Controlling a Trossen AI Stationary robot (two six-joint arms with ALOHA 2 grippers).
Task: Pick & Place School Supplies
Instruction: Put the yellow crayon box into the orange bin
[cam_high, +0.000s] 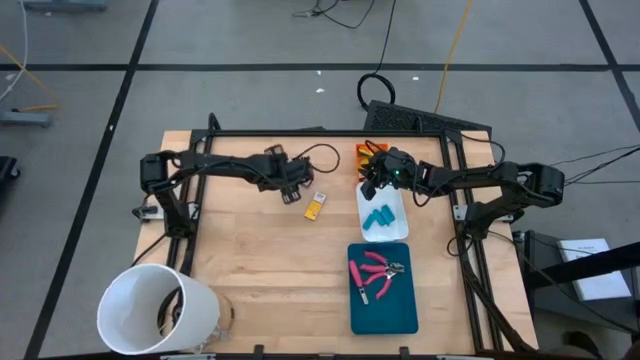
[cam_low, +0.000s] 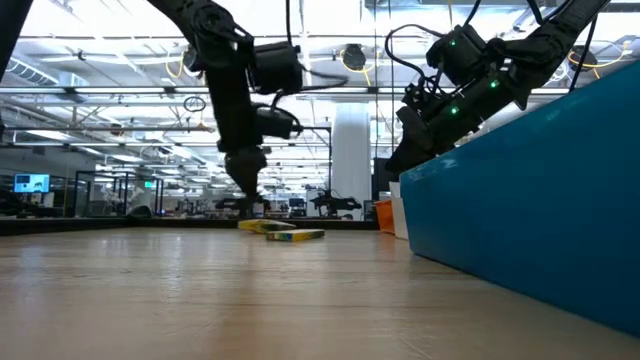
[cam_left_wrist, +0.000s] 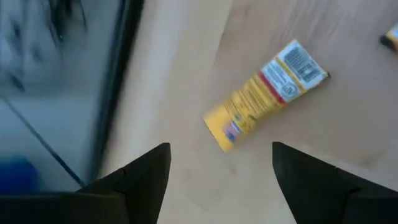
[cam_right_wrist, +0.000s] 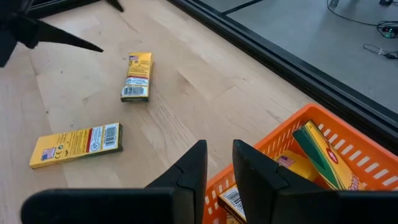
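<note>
Left end effector (cam_high: 293, 188) hangs above the surface (cam_high: 260, 270) near its 12 o'clock edge, fingers (cam_left_wrist: 140, 177) spread wide, holding nothing. Just at its 4 o'clock lie two small yellow boxes (cam_high: 315, 205), flat on the wood, close to each other but apart; wrist view shows one box (cam_left_wrist: 264, 93) between and beyond the fingers, not touched. Low view: left effector (cam_low: 248, 180) tip hovers close over the wood, boxes (cam_low: 283, 232) beside it.

Right end effector (cam_high: 372, 180) sits over the orange basket (cam_high: 362, 152) at the surface's 1 o'clock area, fingers (cam_right_wrist: 189, 171) nearly pressed together with only a thin gap; nothing visible pinched. Right wrist view: orange basket (cam_right_wrist: 323, 149) holds more yellow boxes and a green-yellow box, both loose boxes (cam_right_wrist: 137, 76) on the wood beyond.

White tray (cam_high: 398, 215) directly at 6 o'clock of the basket holds stubby light-blue pieces (cam_high: 378, 217). Teal tray (cam_high: 383, 310) at 6 o'clock of the white tray holds pink-handled pliers (cam_high: 372, 272). White bucket (cam_high: 155, 308) stands at the surface's 7 o'clock corner. In the low view the teal tray (cam_low: 540, 200) wall fills the near side.
</note>
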